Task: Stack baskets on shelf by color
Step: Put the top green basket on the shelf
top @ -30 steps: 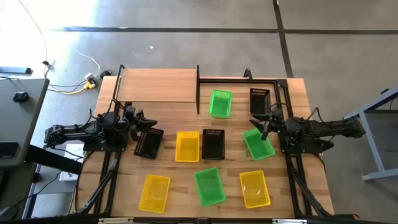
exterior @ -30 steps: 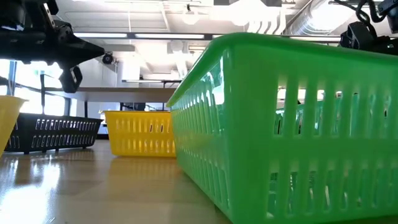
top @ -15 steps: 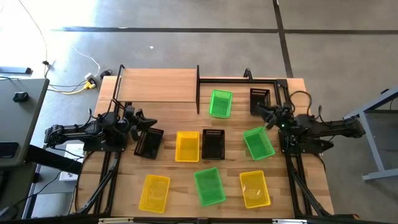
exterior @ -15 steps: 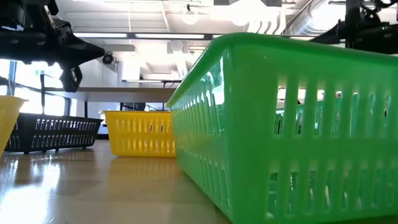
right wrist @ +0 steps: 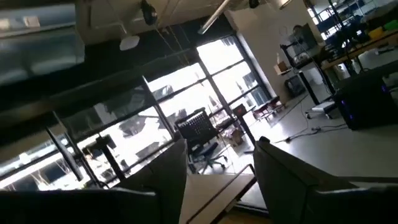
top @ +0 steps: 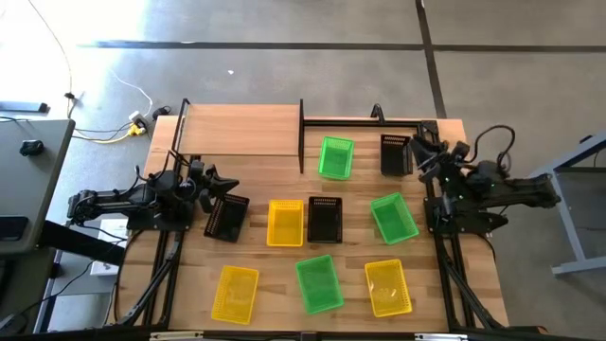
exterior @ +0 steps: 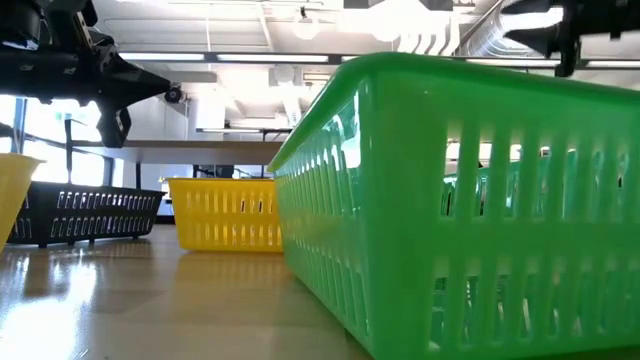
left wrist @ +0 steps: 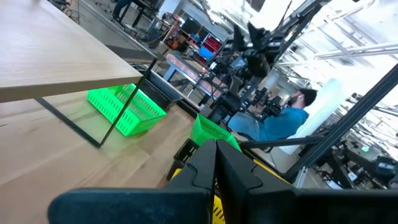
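Nine baskets lie singly on the slatted tabletop: green ones (top: 335, 157), (top: 393, 217), (top: 318, 283); black ones (top: 395, 154), (top: 325, 220), (top: 227, 218); yellow ones (top: 285, 223), (top: 235, 293), (top: 387, 286). The shelf (top: 241, 131), a light-wood board in a black frame, stands at the far left with nothing on it. My left gripper (top: 210, 183) is shut and hovers level above the table, beside the left black basket. My right gripper (top: 418, 153) is open and raised high at the right, tipped upward, next to the far-right black basket; its fingers (right wrist: 171, 174) hold nothing.
Black frame rails (top: 369, 120) run along the far and right sides of the table. The green basket (exterior: 470, 200) near the front edge fills most of the low view. A seated person (left wrist: 283, 118) and other equipment show in the room beyond the table.
My right gripper has risen from beside the right-hand green basket and moved toward the far edge, tipping its open fingers upward until they point above level near the far-right black basket. No basket has moved.
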`<state>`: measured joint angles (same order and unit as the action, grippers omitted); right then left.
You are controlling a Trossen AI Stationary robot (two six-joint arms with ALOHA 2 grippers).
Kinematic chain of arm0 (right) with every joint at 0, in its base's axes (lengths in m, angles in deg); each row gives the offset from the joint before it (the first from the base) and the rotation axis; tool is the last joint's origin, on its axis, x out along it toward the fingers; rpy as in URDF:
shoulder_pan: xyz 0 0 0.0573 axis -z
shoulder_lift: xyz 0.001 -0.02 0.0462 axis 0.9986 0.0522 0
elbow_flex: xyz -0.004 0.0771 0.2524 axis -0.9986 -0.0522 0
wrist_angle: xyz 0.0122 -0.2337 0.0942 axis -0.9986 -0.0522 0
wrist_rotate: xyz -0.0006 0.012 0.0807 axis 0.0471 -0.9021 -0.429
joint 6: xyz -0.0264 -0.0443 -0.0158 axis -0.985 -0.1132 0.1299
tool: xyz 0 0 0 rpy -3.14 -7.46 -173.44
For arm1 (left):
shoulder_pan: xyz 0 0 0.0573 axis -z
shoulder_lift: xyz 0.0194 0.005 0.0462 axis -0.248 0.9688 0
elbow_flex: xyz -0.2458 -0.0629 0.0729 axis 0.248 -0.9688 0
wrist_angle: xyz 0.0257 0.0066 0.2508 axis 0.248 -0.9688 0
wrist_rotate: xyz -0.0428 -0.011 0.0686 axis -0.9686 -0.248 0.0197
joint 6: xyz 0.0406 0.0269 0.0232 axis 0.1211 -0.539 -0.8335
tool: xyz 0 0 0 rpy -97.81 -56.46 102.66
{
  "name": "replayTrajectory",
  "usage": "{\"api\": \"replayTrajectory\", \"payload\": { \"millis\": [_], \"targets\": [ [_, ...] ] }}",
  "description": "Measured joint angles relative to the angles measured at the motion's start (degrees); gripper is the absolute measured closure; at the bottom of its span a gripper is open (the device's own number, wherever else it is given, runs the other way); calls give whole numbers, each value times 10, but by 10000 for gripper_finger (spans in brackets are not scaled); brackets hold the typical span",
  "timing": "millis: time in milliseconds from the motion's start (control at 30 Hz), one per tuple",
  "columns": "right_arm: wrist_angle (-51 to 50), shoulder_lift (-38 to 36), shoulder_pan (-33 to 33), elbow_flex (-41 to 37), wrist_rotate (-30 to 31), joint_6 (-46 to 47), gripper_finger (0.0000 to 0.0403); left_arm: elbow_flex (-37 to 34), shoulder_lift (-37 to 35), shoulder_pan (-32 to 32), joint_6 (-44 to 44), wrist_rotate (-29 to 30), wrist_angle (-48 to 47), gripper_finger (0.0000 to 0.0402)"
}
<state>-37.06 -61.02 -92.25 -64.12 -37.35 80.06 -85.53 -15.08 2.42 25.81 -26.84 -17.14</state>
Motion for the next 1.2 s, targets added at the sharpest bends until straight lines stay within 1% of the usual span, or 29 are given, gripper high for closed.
{"api": "replayTrajectory", "payload": {
  "millis": [100, 233, 367, 467, 600, 700, 833, 1133, 1200],
  "targets": [
    [-85, 49, 0, 72, 4, -21, 234, 0, 0, 0, 1, 0, 0, 401],
    [-207, 123, 0, 156, 6, -21, 234, 0, 0, 0, 1, -4, 0, 401],
    [-294, 196, 0, 230, 4, -21, 234, 0, 0, 0, 1, -18, 0, 401],
    [-364, 248, 0, 280, -7, -22, 234, 0, 0, 0, 1, -20, 0, 401],
    [-447, 319, 2, 337, -36, -25, 234, 0, 0, 0, 1, -20, 0, 401],
    [-498, 369, 17, 372, -70, -26, 234, 0, 0, 0, -1, -20, 1, 401],
    [-536, 437, 55, 405, -132, -34, 234, 0, 0, 0, -14, -20, 1, 401],
    [-543, 567, 135, 419, -289, -81, 234, 0, 0, 0, -17, -20, 1, 401],
    [-542, 590, 146, 419, -314, -93, 234, 0, 0, 0, -16, -20, 1, 401]
  ]
}}
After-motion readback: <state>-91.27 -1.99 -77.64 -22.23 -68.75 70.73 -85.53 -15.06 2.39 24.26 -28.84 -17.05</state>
